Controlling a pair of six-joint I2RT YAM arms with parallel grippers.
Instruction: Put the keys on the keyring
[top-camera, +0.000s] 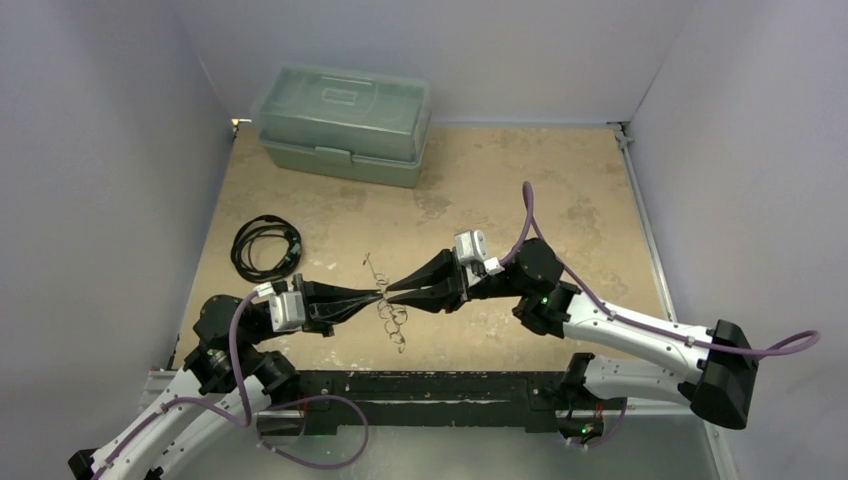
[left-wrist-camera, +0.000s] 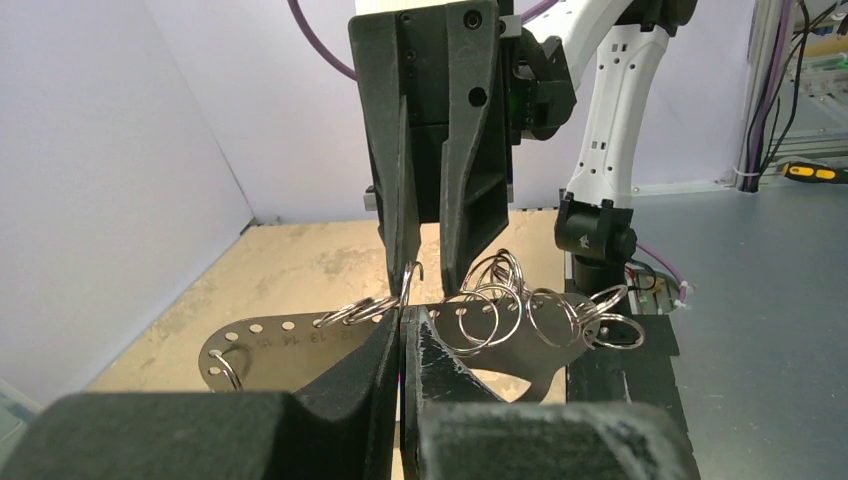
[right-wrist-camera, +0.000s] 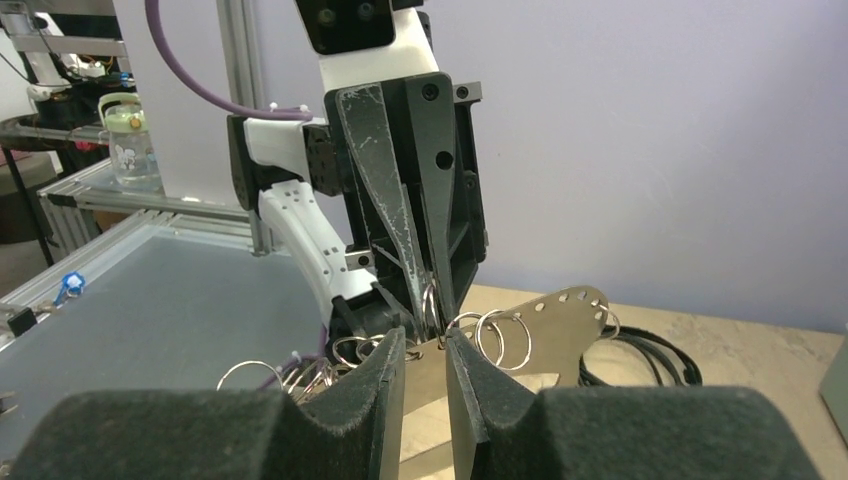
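Currently keyring (left-wrist-camera: 280, 345) hangs mid-air over worktop (top-camera: 500, 200) centre: flat silvery plate w/ row of punched holes, split rings (left-wrist-camera: 497, 300) bunched toward 3 o'clock in left wrist view. Stamped digits, partly readable. Left gripper (left-wrist-camera: 402, 325) pressed together on plate edge; right gripper (left-wrist-camera: 428, 270) slightly parted round a ring, grip unclear.

right gripper (right-wrist-camera: 425, 345) fingers a bit apart, keyring (right-wrist-camera: 560, 318) showing thru gap. left gripper (right-wrist-camera: 432, 305) opposite, pinched tight on keyring edge. split rings (right-wrist-camera: 505, 338) dangling off it, black cable (right-wrist-camera: 650, 365) behind.
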